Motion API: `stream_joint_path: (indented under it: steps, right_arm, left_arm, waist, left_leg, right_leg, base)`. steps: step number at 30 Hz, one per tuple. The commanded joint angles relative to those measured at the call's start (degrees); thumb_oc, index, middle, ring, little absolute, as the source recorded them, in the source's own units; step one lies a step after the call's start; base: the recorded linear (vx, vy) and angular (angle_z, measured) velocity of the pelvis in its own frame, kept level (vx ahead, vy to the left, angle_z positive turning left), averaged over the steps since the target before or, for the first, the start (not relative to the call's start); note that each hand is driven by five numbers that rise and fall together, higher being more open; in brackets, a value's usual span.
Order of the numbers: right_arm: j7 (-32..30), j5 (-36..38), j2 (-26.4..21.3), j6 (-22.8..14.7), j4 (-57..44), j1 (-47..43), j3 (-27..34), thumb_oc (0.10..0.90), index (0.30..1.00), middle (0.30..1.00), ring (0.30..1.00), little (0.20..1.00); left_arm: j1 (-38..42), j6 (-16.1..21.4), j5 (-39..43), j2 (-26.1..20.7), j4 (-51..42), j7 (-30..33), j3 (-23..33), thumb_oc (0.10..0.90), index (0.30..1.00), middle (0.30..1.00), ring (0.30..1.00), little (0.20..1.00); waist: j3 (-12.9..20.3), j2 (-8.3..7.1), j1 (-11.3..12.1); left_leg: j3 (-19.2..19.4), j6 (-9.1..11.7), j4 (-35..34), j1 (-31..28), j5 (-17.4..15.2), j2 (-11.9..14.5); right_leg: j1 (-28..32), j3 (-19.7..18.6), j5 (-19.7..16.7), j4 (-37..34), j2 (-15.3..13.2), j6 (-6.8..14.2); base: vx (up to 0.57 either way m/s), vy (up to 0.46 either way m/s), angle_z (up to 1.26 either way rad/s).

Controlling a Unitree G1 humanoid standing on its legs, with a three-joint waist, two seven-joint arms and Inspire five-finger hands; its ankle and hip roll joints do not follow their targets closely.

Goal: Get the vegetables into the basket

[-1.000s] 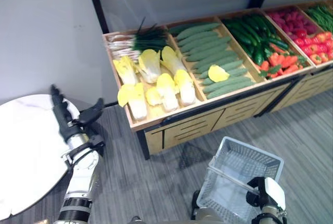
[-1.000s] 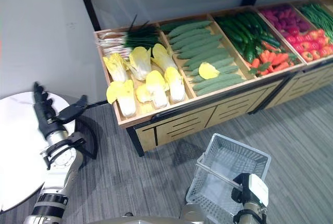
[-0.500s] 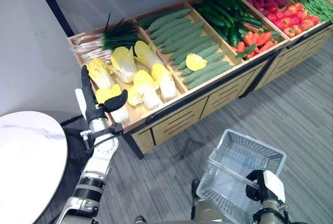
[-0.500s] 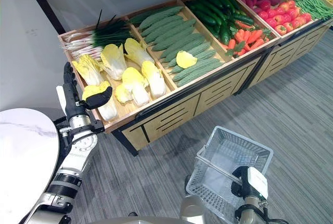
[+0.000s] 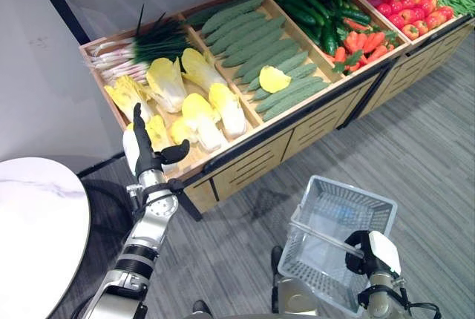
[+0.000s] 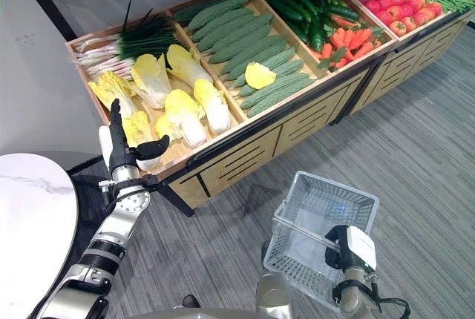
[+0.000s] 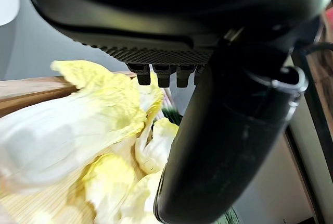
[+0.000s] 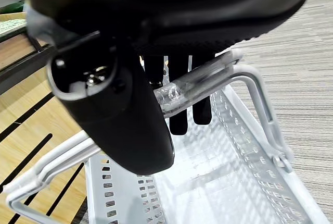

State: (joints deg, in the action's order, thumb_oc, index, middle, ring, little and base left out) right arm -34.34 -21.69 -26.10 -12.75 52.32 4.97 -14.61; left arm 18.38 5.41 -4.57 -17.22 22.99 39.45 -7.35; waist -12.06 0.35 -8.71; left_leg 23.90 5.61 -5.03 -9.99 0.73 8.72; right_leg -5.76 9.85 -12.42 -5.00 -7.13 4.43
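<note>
Left hand (image 5: pixel 145 153), fingers straight and thumb spread, hovers by the pale yellow-leaved cabbages (image 5: pixel 199 115) in the wooden display crate (image 5: pixel 194 170); reaching is underway. Right hand (image 8: pixel 125 99) grips the light grey plastic basket's handle (image 8: pixel 208 81), basket (image 5: pixel 338 241) empty. Next: close round a cabbage.

Round white marble-look table (image 5: pixel 33 237) at lower left, on grey striped carpet floor (image 5: pixel 430 148). Long wooden produce stand (image 5: pixel 252 167) with slatted drawer fronts runs diagonally along pale wall (image 5: pixel 44 67). Black metal frame post (image 5: pixel 63 9) rises behind stand's left end. Wooden dividers (image 5: pixel 300 37) split stand top into compartments.
</note>
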Motion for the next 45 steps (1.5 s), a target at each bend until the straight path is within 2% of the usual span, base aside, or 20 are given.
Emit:
stream_joint_path:
  steps: [1,12,23,29,38,45]
  right_arm:
    - [-3.6,-0.4,-1.6,-4.7,-1.6,-2.3,-2.3,0.400,0.300,0.300,0.300,0.300]
    - [-3.8,-0.9,-0.8,-5.3,-1.6,-2.6,-2.9,0.400,0.300,0.300,0.300,0.300]
    - [-3.9,-1.2,-0.8,-5.2,-3.2,-3.0,-3.9,0.400,0.300,0.300,0.300,0.300]
    - [-3.9,-1.1,-0.7,-5.6,-3.1,-4.0,-5.6,0.400,0.300,0.300,0.300,0.300]
    - [-4.0,-0.7,-1.2,-6.0,-3.3,-5.5,-6.5,0.400,0.300,0.300,0.300,0.300]
    - [-4.9,-1.3,-1.0,-6.5,-3.8,-4.8,-7.4,0.400,0.300,0.300,0.300,0.300]
  left_arm:
    - [9.7,0.9,-7.2,-3.2,2.2,6.1,2.1,0.900,1.000,1.000,1.000,1.000]
    - [9.3,-4.1,-17.0,-6.3,5.0,9.3,3.3,0.900,1.000,1.000,1.000,1.000]
    - [10.7,-6.6,-14.5,-4.6,10.3,11.0,4.7,0.900,1.000,1.000,1.000,1.000]
    - [13.6,-6.8,-13.4,-4.6,16.1,10.6,2.4,0.900,1.000,1.000,1.000,1.000]
    - [16.0,-6.6,-13.8,-5.2,19.7,9.6,-0.3,0.900,1.000,1.000,1.000,1.000]
    - [16.0,-9.3,-11.2,-3.1,26.9,13.0,1.8,0.900,1.000,1.000,1.000,1.000]
  waist:
    - [1.0,-2.84,-0.3]
    - [0.2,-3.36,-0.1]
    - [-0.9,-3.75,-0.5]
    - [-1.2,-3.92,-1.3]
    - [-2.0,-3.81,-2.0]
    - [-2.1,-3.97,-2.4]
  left_leg:
    - [-3.9,0.9,0.0,1.2,-4.5,0.9]
    - [-3.6,1.0,0.0,1.5,-4.6,1.2]
    - [-3.6,1.1,0.0,2.5,-4.2,1.3]
    - [-3.4,1.3,0.0,3.5,-3.8,1.5]
    - [-2.6,1.6,0.0,3.9,-3.4,1.8]
    - [-2.3,1.7,0.0,3.8,-3.4,2.0]
  right_leg:
    - [6.0,1.2,7.8,0.0,-2.3,3.9]
    - [5.5,1.1,7.9,0.0,-2.0,3.9]
    - [4.3,0.7,7.5,0.0,-1.9,3.7]
    - [3.0,0.4,7.3,0.0,-1.8,3.7]
    - [1.9,0.0,7.1,0.0,-1.6,3.7]
    - [1.7,-0.1,7.2,0.0,-1.4,3.6]
  base:
    - [0.00,0.000,0.00]
    - [0.00,0.000,0.00]
    - [0.00,0.000,0.00]
    - [0.00,-0.001,-0.01]
    - [0.00,-0.004,-0.03]
    - [0.00,-0.006,-0.02]
